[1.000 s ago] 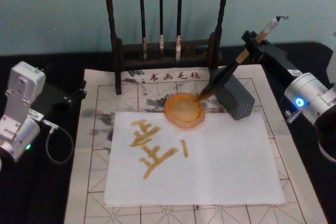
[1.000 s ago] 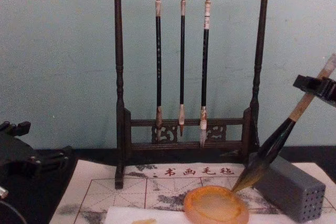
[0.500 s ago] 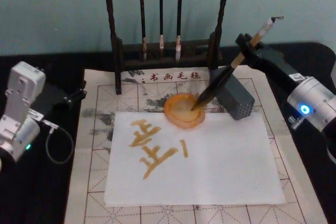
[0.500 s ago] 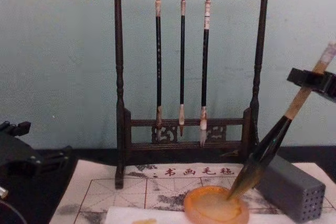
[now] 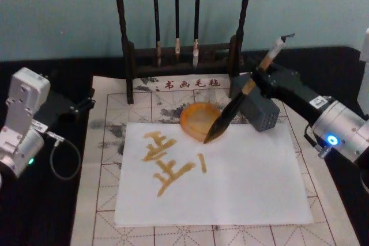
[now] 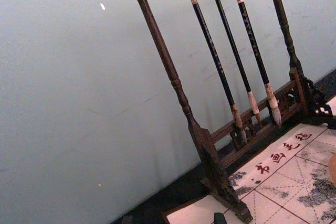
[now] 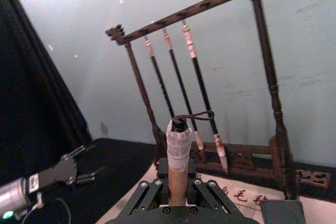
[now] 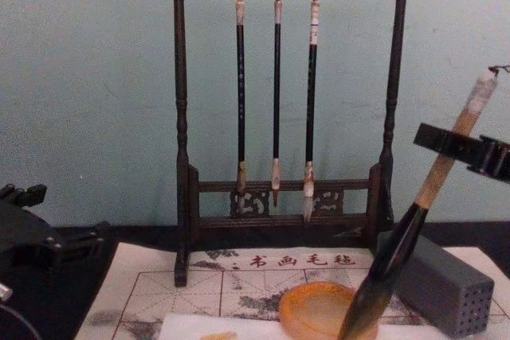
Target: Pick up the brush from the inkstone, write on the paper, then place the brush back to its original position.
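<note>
Your right hand (image 5: 259, 77) is clamped on the thick bamboo-handled brush (image 5: 232, 111), which is tilted, dark tuft at the near rim of the round orange inkstone (image 5: 193, 116), beside the white paper (image 5: 253, 182). Clear the rim, then touch down lightly on blank paper. Your left hand (image 5: 86, 103) sits parked at the worktop's left.

Cream gridded felt writing mat (image 5: 109, 142): four red printed characters (image 5: 192, 83) along its far border, reading 书画毛毡. White paper sheet (image 5: 248, 182): amber brushed strokes (image 5: 167, 162), character not legible.
</note>
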Motion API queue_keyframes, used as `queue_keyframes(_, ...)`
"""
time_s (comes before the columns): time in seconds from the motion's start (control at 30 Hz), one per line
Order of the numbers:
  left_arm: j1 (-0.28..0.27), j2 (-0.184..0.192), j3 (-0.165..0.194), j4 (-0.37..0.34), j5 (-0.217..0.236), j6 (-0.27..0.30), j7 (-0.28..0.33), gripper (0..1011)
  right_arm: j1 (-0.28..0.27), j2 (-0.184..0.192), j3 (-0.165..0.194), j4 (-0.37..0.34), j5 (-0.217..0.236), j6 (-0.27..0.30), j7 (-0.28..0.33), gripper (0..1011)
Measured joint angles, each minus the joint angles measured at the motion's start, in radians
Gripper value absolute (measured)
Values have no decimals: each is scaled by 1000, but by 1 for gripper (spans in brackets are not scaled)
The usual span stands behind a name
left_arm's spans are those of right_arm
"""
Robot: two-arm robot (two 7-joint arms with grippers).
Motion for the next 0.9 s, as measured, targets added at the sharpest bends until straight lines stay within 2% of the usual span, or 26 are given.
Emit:
queue_keyframes(0.23,0,0,0,0,0,0,0,1001,-15,14,-19,-6,-48,-40,27,197)
queue_keyframes(0.47,0,0,0,0,0,0,0,1001,-20,12,-35,-2,-106,-74,47,195)
queue_keyframes(0.9,0,0,0,0,0,0,0,1001,-20,-13,-35,8,-149,-86,53,195)
